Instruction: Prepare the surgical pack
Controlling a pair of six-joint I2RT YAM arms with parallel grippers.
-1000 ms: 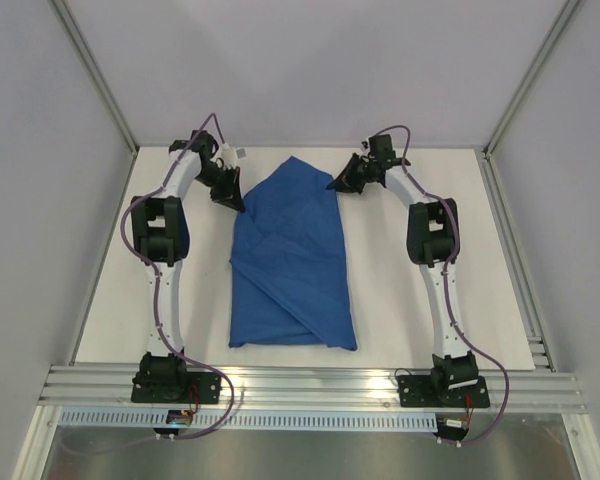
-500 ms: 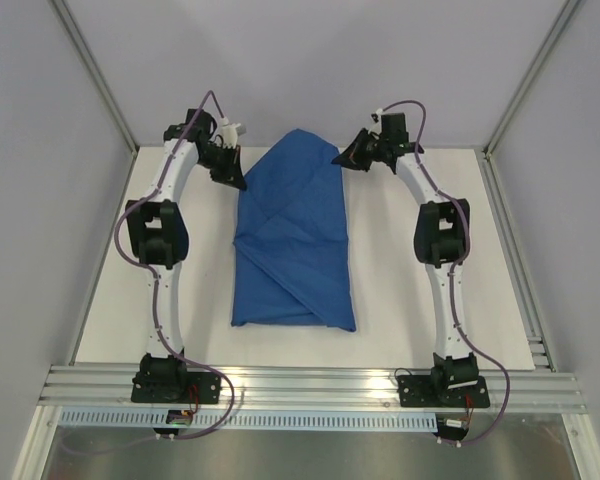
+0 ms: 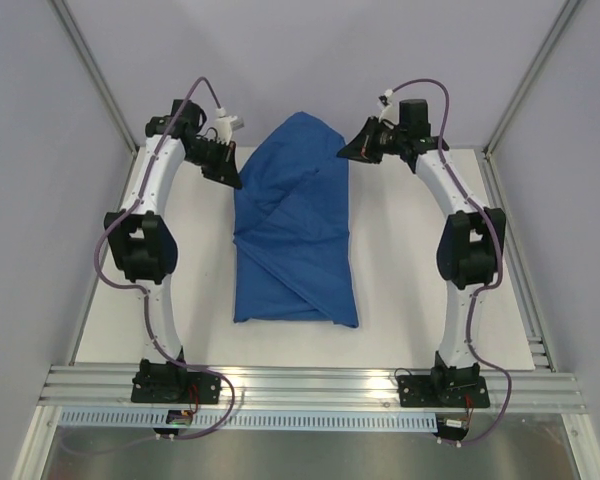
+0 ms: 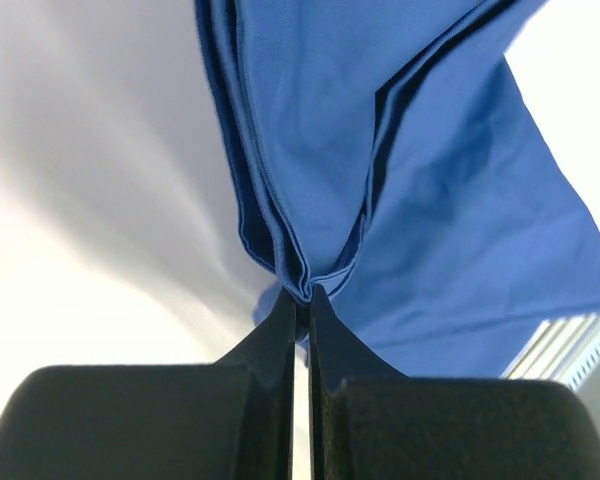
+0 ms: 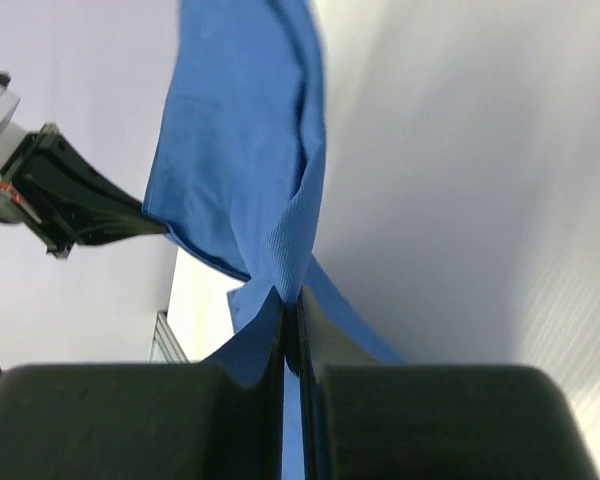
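Note:
The surgical pack shows as a royal-blue cloth drape (image 3: 295, 235) folded into a long bundle on the white table, its far end lifted. My left gripper (image 3: 234, 182) is shut on the drape's far left edge; the left wrist view has the folded cloth (image 4: 400, 180) pinched at my fingertips (image 4: 303, 296). My right gripper (image 3: 343, 153) is shut on the far right corner, and in the right wrist view the cloth (image 5: 245, 170) hangs from the gripper (image 5: 290, 298). Whatever lies inside the bundle is hidden.
The white table (image 3: 410, 270) ends at grey enclosure walls with aluminium posts (image 3: 95, 85) at the back corners. An aluminium rail (image 3: 310, 385) carrying both arm bases runs along the near edge. The left gripper's black fingers (image 5: 80, 205) appear in the right wrist view.
Both arms have risen and moved toward the back wall, drawing the drape's far end up and away. The near end of the bundle has stayed on the table.

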